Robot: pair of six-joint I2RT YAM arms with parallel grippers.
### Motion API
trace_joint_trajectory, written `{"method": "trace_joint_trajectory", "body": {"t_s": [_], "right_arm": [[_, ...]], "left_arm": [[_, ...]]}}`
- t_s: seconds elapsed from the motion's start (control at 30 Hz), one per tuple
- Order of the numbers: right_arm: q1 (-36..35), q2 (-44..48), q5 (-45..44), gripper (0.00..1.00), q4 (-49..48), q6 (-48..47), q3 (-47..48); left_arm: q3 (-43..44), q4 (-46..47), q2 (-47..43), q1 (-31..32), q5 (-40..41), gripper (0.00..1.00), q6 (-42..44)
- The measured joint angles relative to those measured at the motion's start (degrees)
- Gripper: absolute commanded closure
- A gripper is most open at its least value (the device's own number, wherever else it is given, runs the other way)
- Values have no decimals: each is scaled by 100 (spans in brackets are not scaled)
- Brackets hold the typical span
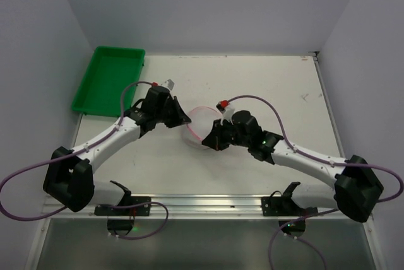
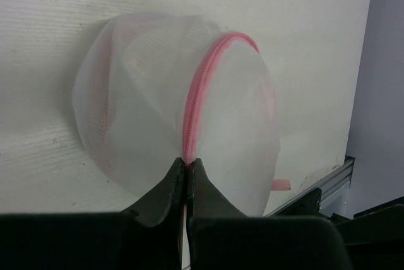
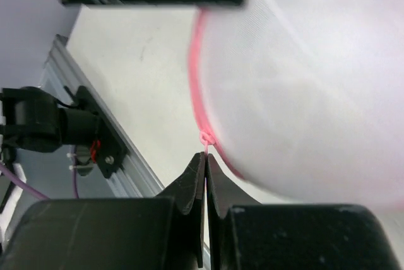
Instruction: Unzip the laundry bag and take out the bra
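Left claw [image 2: 187, 164]: fingers pressed together, pinching the pink zip trim [image 2: 197, 93] where it meets the near rim of the laundry bag [image 2: 151, 93]. The trim runs up and away from the fingertips in a curve over the mesh.

Right claw [image 3: 206, 158]: also pressed tight, nipping a thin pink tab [image 3: 206, 139] that hangs off the trim at the bag's lower edge. The mesh bulges, blurred, just above that claw.

Laundry bag, top view [image 1: 201, 118]: sits on the counter [image 1: 284, 93] near its middle, a little toward the left edge, directly between the two claws. The left claw [image 1: 183, 118] touches its left side, the right claw [image 1: 212, 139] its near-right side. White translucent mesh, rounded, zip line closed as far as the left wrist view shows. The contents cannot be made out through the mesh.

Green tray [image 1: 108, 77]: at the far left corner of the counter, well apart from the bag.
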State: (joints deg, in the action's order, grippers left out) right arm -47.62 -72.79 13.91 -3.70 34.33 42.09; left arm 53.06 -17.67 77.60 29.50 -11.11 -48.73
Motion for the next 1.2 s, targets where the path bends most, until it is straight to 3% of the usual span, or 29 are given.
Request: {"method": "trace_joint_trajectory", "body": {"t_s": [0.27, 0.33, 0.37, 0.43, 0.47, 0.57, 0.7, 0.93, 1.07, 1.2], "right_arm": [[708, 1193, -251, 100, 457, 15, -1099], [728, 1261, -245, 100, 533, -24, -1086], [721, 1270, -245, 93, 634, -74, -1056], [737, 1246, -339, 76, 981, -201, -949], [756, 1211, -402, 60, 1193, -256, -850], [780, 1038, -483, 41, 1845, -529, -291], [743, 874, -608, 32, 2446, -927, 815], [254, 378, -852, 32, 2743, -1403, 2114], [-118, -400, -1019, 32, 2918, -1556, 2706], [-415, -1169, -1309, 32, 3136, -1563, 3215]], "left_arm": [[-625, 227, -509, 39, -59, 100, -273], [-1016, 389, -815, 92, -57, 83, -455], [-1217, 492, -992, 140, -57, 64, -566], [-1648, 660, -1386, 219, -35, 44, -708], [-1797, 651, -1552, 232, -20, 26, -748], [-1912, 540, -1856, 243, 177, 4, -741], [-1613, 275, -2096, 212, 494, 2, -560], [-1294, 173, -2057, -439, 612, 10, -160], [-1534, 258, -1659, -1008, 400, 11, -4], [-1641, 542, -968, -1086, 57, 17, 61]]}}
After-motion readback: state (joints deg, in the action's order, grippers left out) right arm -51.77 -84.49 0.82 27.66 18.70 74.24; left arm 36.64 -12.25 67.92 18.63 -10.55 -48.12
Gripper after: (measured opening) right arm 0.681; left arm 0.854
